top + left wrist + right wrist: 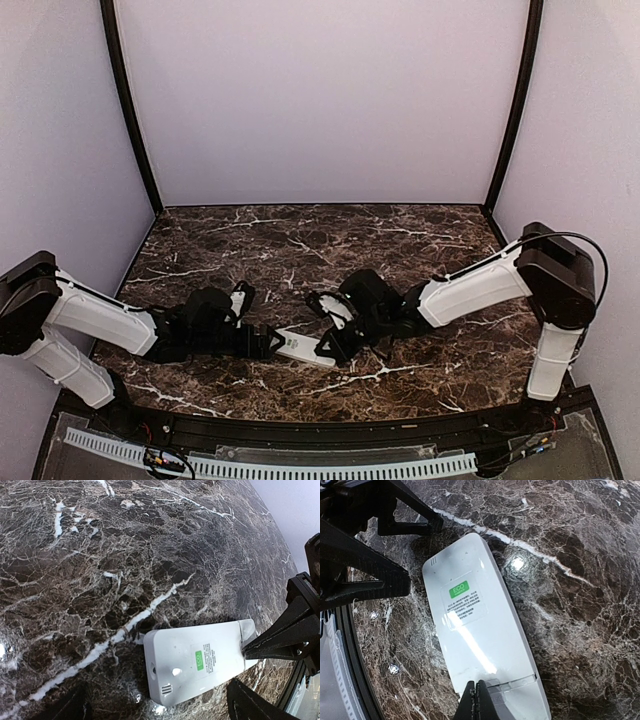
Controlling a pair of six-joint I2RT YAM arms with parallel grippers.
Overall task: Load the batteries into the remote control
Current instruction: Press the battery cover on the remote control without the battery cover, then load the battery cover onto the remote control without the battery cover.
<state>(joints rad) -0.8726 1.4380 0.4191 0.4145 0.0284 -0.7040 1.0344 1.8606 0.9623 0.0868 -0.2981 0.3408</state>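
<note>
The white remote control (305,348) lies back side up on the marble table, with a green ECO sticker (459,589) on it. Its battery cover (520,700) is closed at the end nearest my right arm. My right gripper (476,686) is shut, and its joined tips touch the cover's seam; it also shows in the left wrist view (247,651). My left gripper (160,707) is open, with one finger on each side of the remote's other end and neither touching it. In the right wrist view its fingers (395,580) are spread apart. No batteries are in view.
The dark marble table (330,245) ends at pale lavender walls on the back and both sides. A black rail and a white slotted strip (270,465) run along the near edge. Both arms lie low, meeting at the front centre.
</note>
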